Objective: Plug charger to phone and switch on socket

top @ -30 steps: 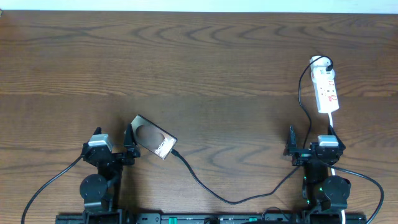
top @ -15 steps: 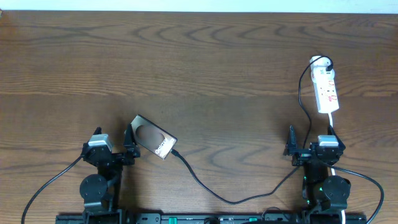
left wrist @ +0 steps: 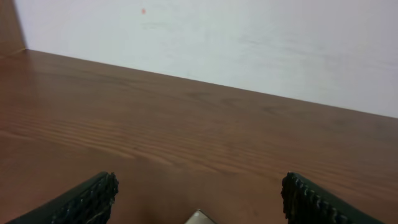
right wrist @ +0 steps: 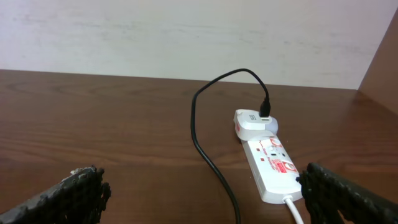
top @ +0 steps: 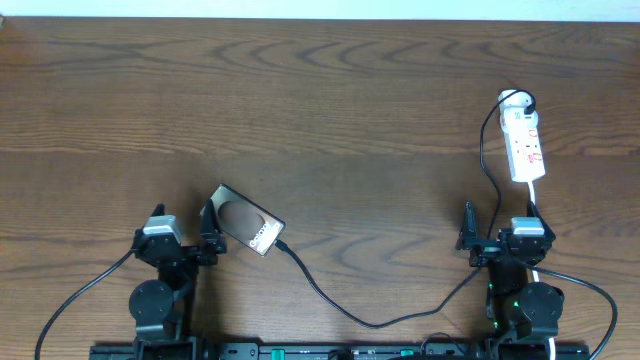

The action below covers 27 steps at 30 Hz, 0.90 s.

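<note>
Phone (top: 247,221), the flat bronze-brown slab with a round mark and white lettering, lies askew on the dark wood-grain table (top: 320,100). Take it as your reference.

Left gripper (top: 182,228): just left of the phone, not touching it. Your left wrist view shows the fingers (left wrist: 93,196) spread wide with nothing between them except one pale corner of the phone (left wrist: 198,217) at the bottom edge.

Charger (top: 370,322), the long thin black cable: its tip meets the phone's right-hand short edge. You cannot tell whether it is fully seated. From there it loops toward the robot's side, then runs off to the right.

Right gripper (top: 498,228): well apart to the right of the phone, jaws wide, holding nothing.

Socket (top: 524,145), the narrow white power strip with red markings: farther right of the phone than that gripper, and farther from the robot. In your right wrist view it (right wrist: 273,168) lies ahead, right of centre. The cable (right wrist: 205,143) arcs into the white plug at its far end. Switch position is too small to read.
</note>
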Tool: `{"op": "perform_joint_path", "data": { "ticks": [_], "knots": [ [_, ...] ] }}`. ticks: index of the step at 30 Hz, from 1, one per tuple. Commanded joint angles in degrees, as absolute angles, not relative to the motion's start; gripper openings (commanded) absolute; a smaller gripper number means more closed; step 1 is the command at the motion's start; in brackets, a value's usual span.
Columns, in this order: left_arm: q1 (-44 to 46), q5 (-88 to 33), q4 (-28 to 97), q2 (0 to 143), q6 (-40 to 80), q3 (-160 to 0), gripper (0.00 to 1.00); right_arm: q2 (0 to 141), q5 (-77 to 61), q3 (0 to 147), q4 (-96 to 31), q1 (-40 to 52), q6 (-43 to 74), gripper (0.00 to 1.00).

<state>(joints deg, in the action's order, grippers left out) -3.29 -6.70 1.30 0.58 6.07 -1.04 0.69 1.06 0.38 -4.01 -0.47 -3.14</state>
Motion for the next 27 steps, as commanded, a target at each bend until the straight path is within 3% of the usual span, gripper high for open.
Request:
{"op": "perform_joint_path", "data": {
  "ticks": [1,8,27],
  "knots": [
    [0.03,-6.63,3.62,0.08,4.86,-0.23,0.86,0.3,0.97,0.32,-4.23,-0.71,-2.24,0.99],
    [5.32,-6.63,3.62,0.08,-2.61,-0.23,0.86,0.3,0.97,0.32,-4.23,-0.71,-2.24,0.99],
    [5.45,-5.34,3.64,0.08,0.91,-0.23,0.86,0.3,0.95,0.32,-4.23,-0.71,-2.24,0.99]
  ]
}}
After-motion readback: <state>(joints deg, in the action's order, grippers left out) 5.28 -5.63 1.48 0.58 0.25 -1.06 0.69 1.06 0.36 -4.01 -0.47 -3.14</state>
